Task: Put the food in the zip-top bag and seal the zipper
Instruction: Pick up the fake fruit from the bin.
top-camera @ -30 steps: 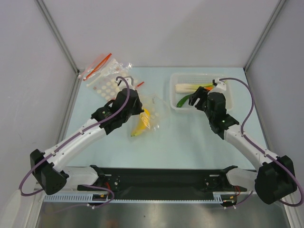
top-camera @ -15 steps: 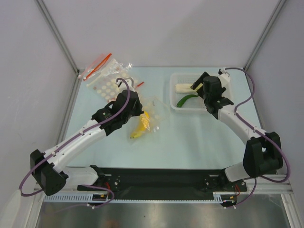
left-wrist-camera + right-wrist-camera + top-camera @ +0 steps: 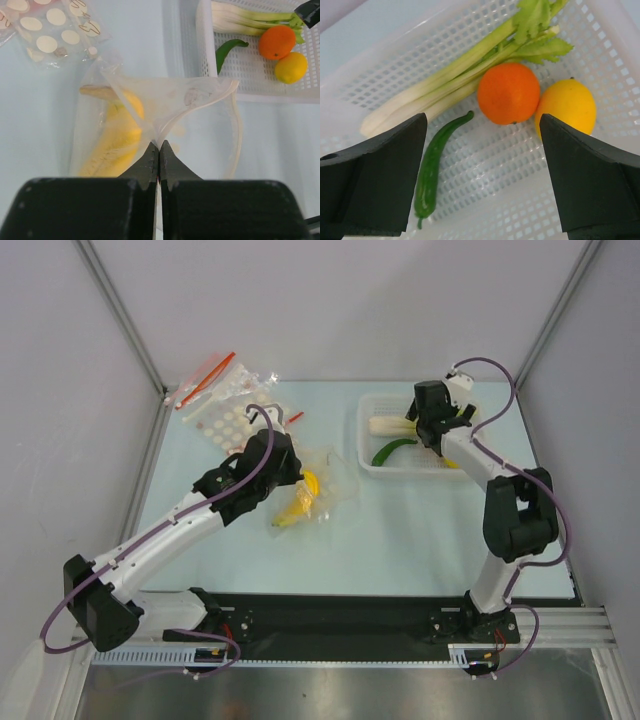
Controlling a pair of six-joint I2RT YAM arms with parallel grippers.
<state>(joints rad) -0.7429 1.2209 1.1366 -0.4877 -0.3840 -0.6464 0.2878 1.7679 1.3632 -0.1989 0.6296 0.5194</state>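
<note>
The zip-top bag (image 3: 318, 485) lies at the table's middle with the banana (image 3: 296, 508) inside; both show in the left wrist view, bag (image 3: 210, 127) and banana (image 3: 112, 142). My left gripper (image 3: 159, 145) is shut on the bag's mouth edge and holds it lifted open. My right gripper (image 3: 482, 150) is open and empty above the white basket (image 3: 600, 30). The basket holds the orange (image 3: 509, 93), the lemon (image 3: 566, 106), the dark green vegetable (image 3: 431, 167) and the leek (image 3: 465, 65). The orange and lemon lie between my right fingers' line of view.
A heap of spare dotted bags with red strips (image 3: 222, 400) lies at the back left, also in the left wrist view (image 3: 47, 27). The basket (image 3: 372, 462) stands at the back right. Grey walls close in the table's sides.
My right arm has swung from the basket's front to over the basket's back part, folding upright. The left gripper and bag have held still.
</note>
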